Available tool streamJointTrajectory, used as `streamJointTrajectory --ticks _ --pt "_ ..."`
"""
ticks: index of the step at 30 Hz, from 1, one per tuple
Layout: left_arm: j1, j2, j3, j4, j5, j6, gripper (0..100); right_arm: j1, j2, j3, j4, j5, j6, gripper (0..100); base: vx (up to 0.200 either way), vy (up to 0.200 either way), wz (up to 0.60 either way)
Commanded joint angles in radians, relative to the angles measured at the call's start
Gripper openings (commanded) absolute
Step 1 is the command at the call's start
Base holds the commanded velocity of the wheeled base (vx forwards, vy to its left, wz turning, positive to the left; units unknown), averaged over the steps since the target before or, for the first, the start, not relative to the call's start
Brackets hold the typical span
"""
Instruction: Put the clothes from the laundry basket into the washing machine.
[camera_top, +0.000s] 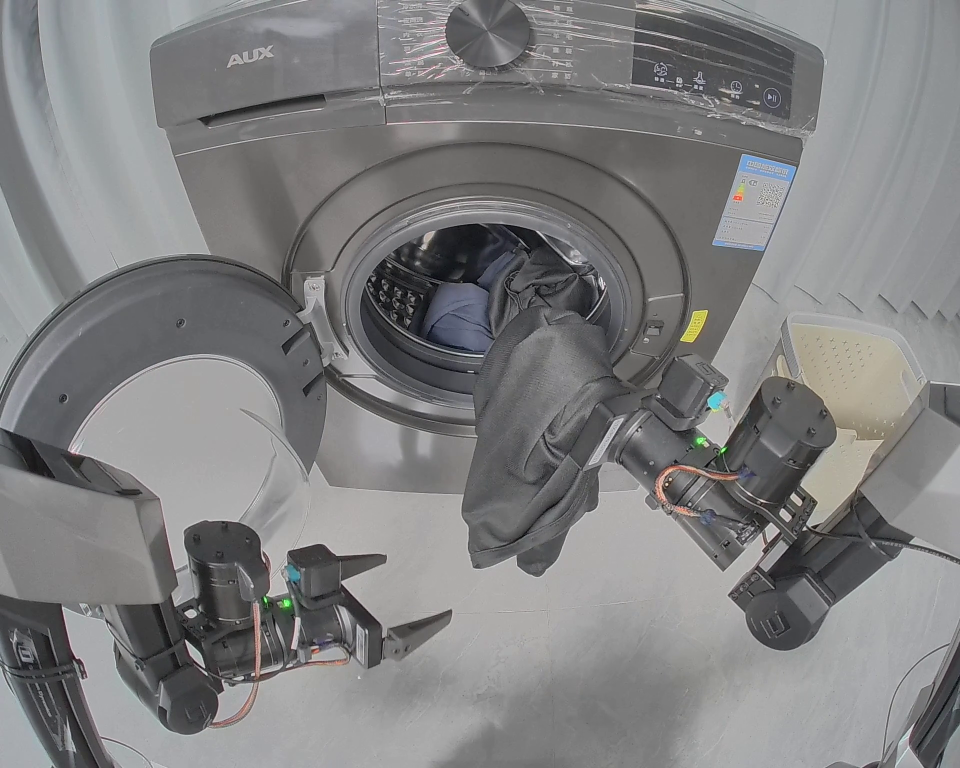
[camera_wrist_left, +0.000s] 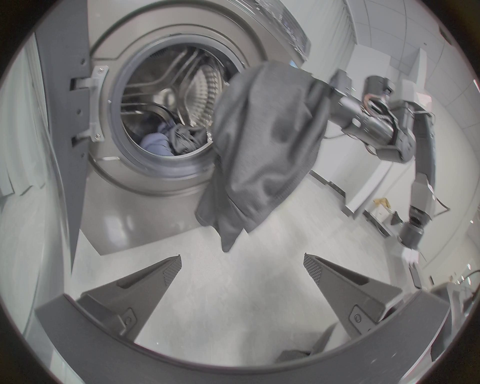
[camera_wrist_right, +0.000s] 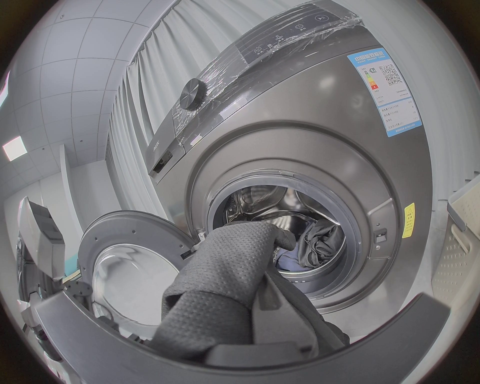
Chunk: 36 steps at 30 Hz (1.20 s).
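While the right arm stretches forward and up from the right side toward the washing machine (camera_top: 300, 170), its forearm slopes up at the round opening and its wrist sits just below and right of the opening's rim. My right gripper (camera_top: 603, 432) is closed on a dark grey garment (camera_top: 530, 430); the cloth wraps over its fingers and hides them. The garment hangs in front of the opening, its top end above the lower rim and its loose end dangling above the floor. I cannot tell whether it touches the rim.

My left arm is folded low on the left, elbow down, forearm level and pointing to the right, in front of the open door (camera_top: 150, 320). The left gripper (camera_top: 412, 592) is spread wide with nothing between its two fingers, hovering over the bare floor well apart from the garment.

I count three pieces of clothing: the one I hold, plus two inside the drum, a blue piece (camera_top: 458, 312) lying low at the front and a black piece (camera_top: 545, 280) bunched just beside it to the right. One machine stands ahead with its one door swung out to the left. One cream laundry basket (camera_top: 860, 370) with perforated walls stands to the machine's right, behind my right arm.
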Motion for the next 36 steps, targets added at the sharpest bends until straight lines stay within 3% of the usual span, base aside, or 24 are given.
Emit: streamJointTrajectory --ticks 1,7,10,11,15,19,21,25,32,36 --pt "-0.021 0.008 0.064 -0.001 -0.03 0.025 100 -0.005 0.014 -0.019 0.0 -0.001 0.001 0 0.0 0.0 0.0" --pt "-0.049 -0.036 0.009 -0.001 -0.045 0.049 100 0.017 0.018 -0.017 0.001 -0.022 0.012 0 0.0 0.0 0.0" --pt "-0.129 -0.112 -0.083 0.002 -0.033 0.008 100 0.041 0.023 -0.022 0.006 -0.029 0.012 0 0.0 0.0 0.0" --pt "-0.161 -0.118 -0.112 0.012 -0.005 -0.01 100 0.049 0.026 -0.02 0.004 -0.029 0.015 0 0.0 0.0 0.0" --pt "-0.235 -0.067 -0.177 0.012 0.082 -0.017 100 0.064 0.04 -0.026 0.008 -0.049 0.017 0 0.0 0.0 0.0" --pt "-0.235 0.006 -0.238 0.001 0.091 -0.021 100 0.08 0.04 -0.026 0.011 -0.053 0.017 0 0.0 0.0 0.0" --pt "-0.224 0.054 -0.315 0.001 0.119 -0.026 100 0.09 0.038 -0.023 0.011 -0.056 0.018 0 0.0 0.0 0.0" --pt "-0.212 0.065 -0.384 0.002 0.147 -0.052 100 0.09 0.034 -0.023 0.011 -0.056 0.02 0 0.0 0.0 0.0" --pt "-0.199 0.145 -0.45 0.004 0.162 -0.053 100 0.112 0.017 -0.017 0.011 -0.058 0.021 0 0.0 0.0 0.0" --pt "-0.169 0.183 -0.497 0.004 0.165 -0.053 100 0.132 -0.003 -0.008 0.012 -0.084 0.024 0 0.0 0.0 0.0"
